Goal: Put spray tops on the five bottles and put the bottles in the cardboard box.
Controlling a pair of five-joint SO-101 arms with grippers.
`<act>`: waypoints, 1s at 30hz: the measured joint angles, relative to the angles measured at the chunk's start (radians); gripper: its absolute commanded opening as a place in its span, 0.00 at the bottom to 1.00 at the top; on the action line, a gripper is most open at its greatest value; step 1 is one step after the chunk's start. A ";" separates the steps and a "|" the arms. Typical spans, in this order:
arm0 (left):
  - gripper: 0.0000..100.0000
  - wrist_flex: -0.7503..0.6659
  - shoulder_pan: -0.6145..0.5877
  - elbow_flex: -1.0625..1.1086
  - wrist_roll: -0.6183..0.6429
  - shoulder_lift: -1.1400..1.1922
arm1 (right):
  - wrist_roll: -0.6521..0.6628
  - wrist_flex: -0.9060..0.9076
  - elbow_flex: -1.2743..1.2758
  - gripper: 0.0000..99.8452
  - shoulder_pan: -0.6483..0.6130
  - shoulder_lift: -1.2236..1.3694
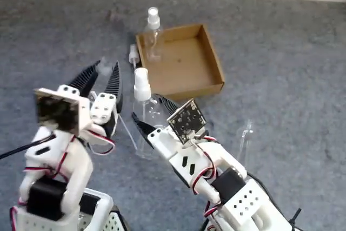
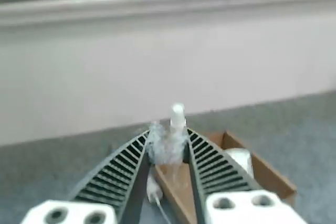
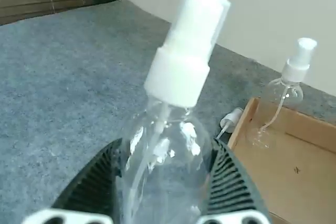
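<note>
My right gripper is shut on a clear bottle that carries a white spray top, held upright just in front of the cardboard box. Another topped bottle stands in the box's far left corner. A loose spray top lies outside the box's left wall. My left gripper is left of the box, its fingertips closed on a small, thin clear thing. A bare clear bottle stands on the carpet to the right of my right arm.
Everything rests on grey carpet, with open room to the right of the box and at the far left. A pale wall runs along the far edge. The two arms stand close together at the front.
</note>
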 measured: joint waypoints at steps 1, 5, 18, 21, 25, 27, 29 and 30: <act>0.06 0.000 0.000 -0.031 0.000 0.026 | 0.000 0.000 0.000 0.00 0.000 0.000; 0.06 0.000 0.029 -0.147 0.000 0.172 | 0.000 0.000 0.000 0.00 0.000 0.000; 0.06 -0.008 0.114 -0.074 0.005 0.322 | 0.003 0.002 0.012 0.00 -0.002 0.005; 0.06 -0.008 0.123 -0.012 0.005 0.241 | 0.003 0.002 0.015 0.00 -0.002 0.005; 0.06 -0.008 0.123 0.035 0.005 0.140 | 0.003 0.002 0.014 0.00 -0.002 0.003; 0.06 -0.002 0.121 0.041 0.005 0.114 | 0.003 0.002 0.014 0.00 -0.002 0.003; 0.06 0.002 0.118 0.041 0.006 0.100 | 0.003 0.002 0.014 0.00 -0.002 0.003; 0.06 0.009 0.107 0.041 0.006 0.097 | 0.003 0.002 0.014 0.00 0.002 0.003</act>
